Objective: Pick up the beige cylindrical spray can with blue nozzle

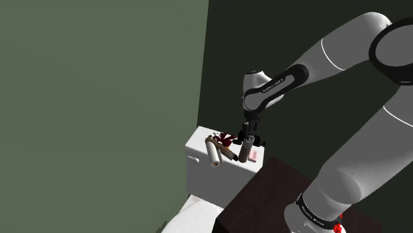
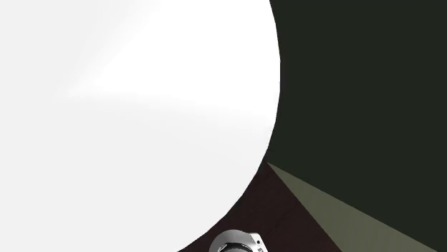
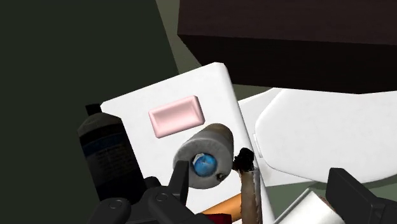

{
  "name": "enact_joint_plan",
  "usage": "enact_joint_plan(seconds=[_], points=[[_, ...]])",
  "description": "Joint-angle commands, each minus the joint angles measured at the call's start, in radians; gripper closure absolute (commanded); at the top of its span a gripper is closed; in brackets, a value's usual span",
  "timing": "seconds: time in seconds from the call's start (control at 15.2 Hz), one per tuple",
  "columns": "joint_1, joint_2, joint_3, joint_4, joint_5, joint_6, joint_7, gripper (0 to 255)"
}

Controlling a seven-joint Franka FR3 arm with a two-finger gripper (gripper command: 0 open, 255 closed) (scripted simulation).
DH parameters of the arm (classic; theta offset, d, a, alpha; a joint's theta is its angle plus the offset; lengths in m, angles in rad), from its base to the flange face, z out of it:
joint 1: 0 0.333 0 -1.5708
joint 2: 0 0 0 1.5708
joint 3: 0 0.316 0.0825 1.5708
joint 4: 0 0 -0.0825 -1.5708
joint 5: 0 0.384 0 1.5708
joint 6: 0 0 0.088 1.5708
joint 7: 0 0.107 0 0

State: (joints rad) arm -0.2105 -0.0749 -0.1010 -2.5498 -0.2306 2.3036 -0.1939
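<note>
Fingers spread wide and gripping nothing, the gripper (image 3: 259,177) hangs over the white tank lid (image 3: 133,108), seemingly to straddle the upright beige spray can (image 3: 207,151), which stands blue nozzle up close by one finger, at nine o'clock of the pink bar (image 1: 254,156) in the shoulder view

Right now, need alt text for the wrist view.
A greyish-beige spray can with a blue nozzle, seen end-on, sits on a white toilet tank lid between the open gripper's fingers, close to one. A pink bar rests on the lid beyond it, and a black canister stands at the lid's edge.
</note>
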Motion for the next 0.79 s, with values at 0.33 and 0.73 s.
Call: enact_joint_plan(seconds=[0.33, 0.73], points=[[-0.039, 0.204, -0.038, 0.065, -0.077, 0.138, 0.022, 0], [-0.040, 0.282, -0.041, 0.067, -0.090, 0.212, 0.042, 0]])
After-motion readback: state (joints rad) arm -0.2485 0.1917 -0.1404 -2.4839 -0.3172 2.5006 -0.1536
